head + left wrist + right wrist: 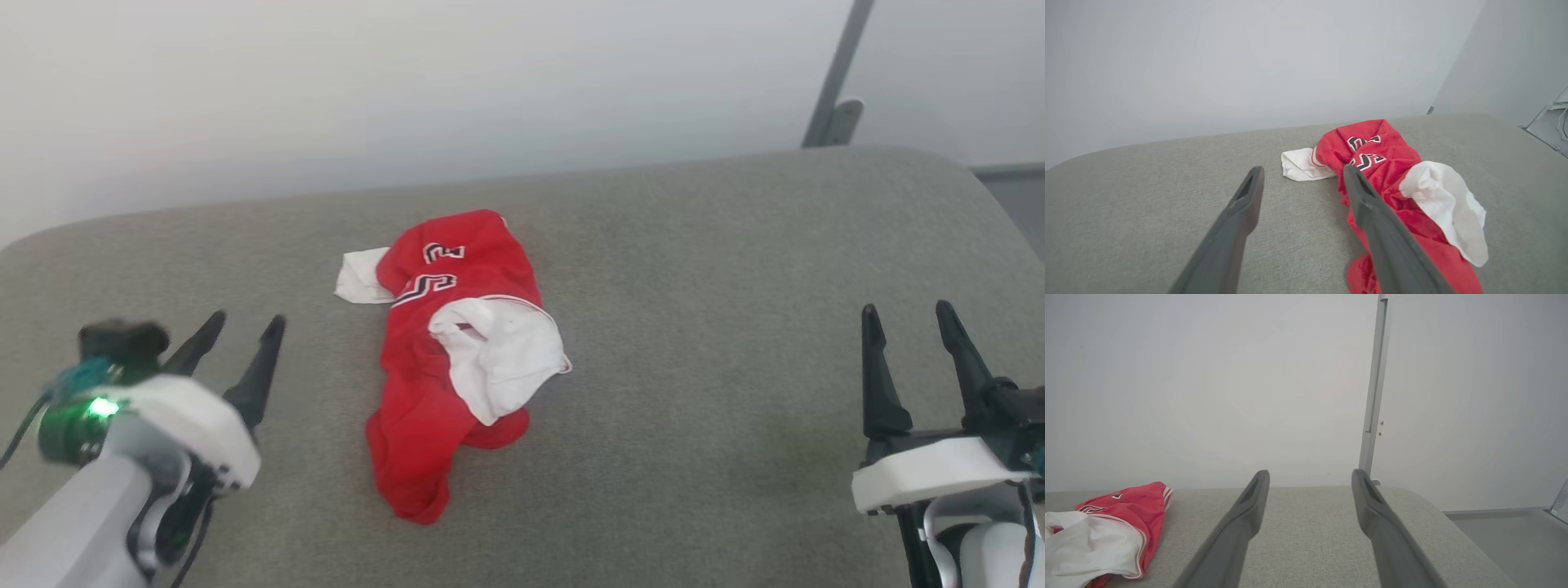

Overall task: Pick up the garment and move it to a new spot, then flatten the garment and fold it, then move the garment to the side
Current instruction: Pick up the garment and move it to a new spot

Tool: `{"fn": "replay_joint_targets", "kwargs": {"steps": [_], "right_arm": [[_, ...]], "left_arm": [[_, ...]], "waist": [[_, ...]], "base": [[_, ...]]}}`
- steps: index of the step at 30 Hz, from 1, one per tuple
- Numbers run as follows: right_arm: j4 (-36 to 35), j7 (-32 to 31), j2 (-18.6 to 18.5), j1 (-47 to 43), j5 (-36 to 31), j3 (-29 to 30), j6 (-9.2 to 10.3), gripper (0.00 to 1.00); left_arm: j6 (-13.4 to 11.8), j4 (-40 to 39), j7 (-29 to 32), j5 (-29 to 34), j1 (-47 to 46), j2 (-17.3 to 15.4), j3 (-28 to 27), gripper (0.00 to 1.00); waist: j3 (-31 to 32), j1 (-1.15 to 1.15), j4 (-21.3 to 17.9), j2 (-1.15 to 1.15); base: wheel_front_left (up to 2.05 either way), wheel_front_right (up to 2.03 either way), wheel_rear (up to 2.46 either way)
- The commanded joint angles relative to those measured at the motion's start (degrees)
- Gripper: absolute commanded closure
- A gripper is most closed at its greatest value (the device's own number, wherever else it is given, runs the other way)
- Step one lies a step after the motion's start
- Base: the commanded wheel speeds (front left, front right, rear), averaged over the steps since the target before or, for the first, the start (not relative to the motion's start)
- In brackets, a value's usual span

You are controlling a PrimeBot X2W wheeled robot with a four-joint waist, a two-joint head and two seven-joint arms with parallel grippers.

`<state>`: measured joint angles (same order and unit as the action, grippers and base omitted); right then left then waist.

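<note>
L hand point(248, 318) spread wide, empty | R hand point(906, 306) spread wide, empty | garment point(424, 384) crumpled btwn, untouched

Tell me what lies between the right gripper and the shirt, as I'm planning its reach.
Only bare grey cushion: in the head view, the stretch from the right gripper to the shirt holds nothing else.

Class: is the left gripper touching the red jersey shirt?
Apart. Head view shows bare grey fabric cushion between the left gripper and the red jersey shirt.
</note>
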<state>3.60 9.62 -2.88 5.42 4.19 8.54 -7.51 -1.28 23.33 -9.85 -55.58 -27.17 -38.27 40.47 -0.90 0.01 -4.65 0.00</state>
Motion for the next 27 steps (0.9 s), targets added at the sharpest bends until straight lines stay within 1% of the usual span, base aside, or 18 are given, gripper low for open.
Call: {"fn": "replay_joint_targets", "kwargs": {"steps": [1, 5, 9, 11, 13, 15, 17, 22, 27], "right_arm": [[0.1, 0.4, -0.1, -0.5, -0.2, 0.3, 0.02, 0.00], [-0.2, 0.6, -0.2, -1.5, -0.4, 1.2, 0.02, 0.00], [-0.1, 0.7, -0.4, -2.1, -0.2, 2.0, 0.02, 0.00], [-0.3, 0.6, -0.4, -2.4, -0.1, 2.3, 0.02, 0.00], [-0.6, 0.6, -0.3, -2.7, -0.1, 2.6, 0.02, 0.00], [-0.9, 0.3, -0.3, -3.1, -0.1, 2.9, 0.02, 0.00], [-1.0, 0.2, -0.3, -3.4, 0.0, 3.0, 0.02, 0.00], [-1.7, 0.0, -0.2, -4.2, 0.3, 3.6, 0.02, 0.00], [-1.8, -0.2, -0.1, -4.9, 0.7, 3.7, 0.02, 0.00]], "left_arm": [[-0.3, -0.1, -1.2, 0.3, 1.3, -0.5, -0.4, 0.00], [-1.0, -0.4, -3.9, -0.8, 5.1, -1.4, -2.8, 0.00], [-1.1, -0.3, -5.1, -1.6, 8.4, -2.3, -5.9, 0.00], [-1.0, -0.4, -5.3, -1.0, 10.1, -2.3, -7.3, 0.00], [-1.2, -0.9, -5.3, -0.9, 11.4, -2.0, -9.9, 0.00], [-0.7, -1.5, -5.4, 0.1, 13.3, -1.6, -12.3, 0.00], [-0.7, -1.8, -5.4, 0.8, 14.4, -1.3, -13.3, 0.00], [-0.1, -3.6, -5.4, 2.7, 18.2, -0.4, -18.5, 0.00], [0.7, -4.2, -5.4, 4.5, 20.6, 0.4, -21.2, 0.00]], "waist": [[0.6, -0.01, 0.9, 0.00], [1.2, -0.01, 2.2, 0.00], [1.6, -0.01, 3.3, 0.00], [1.8, -0.01, 3.8, 0.00], [2.0, -0.01, 4.1, 0.00], [2.1, -0.01, 4.5, 0.00], [2.2, -0.01, 4.6, 0.00], [2.5, -0.01, 5.2, 0.00], [2.7, -0.01, 5.4, 0.00]], "base": [[0.00, 0.00, 0.00], [0.00, 0.00, 0.00], [0.00, 0.00, 0.00], [0.00, 0.00, 0.00], [0.00, 0.00, 0.00], [0.00, 0.00, 0.00], [0.00, 0.00, 0.00], [0.00, 0.00, 0.00], [0.00, 0.00, 0.00]]}}
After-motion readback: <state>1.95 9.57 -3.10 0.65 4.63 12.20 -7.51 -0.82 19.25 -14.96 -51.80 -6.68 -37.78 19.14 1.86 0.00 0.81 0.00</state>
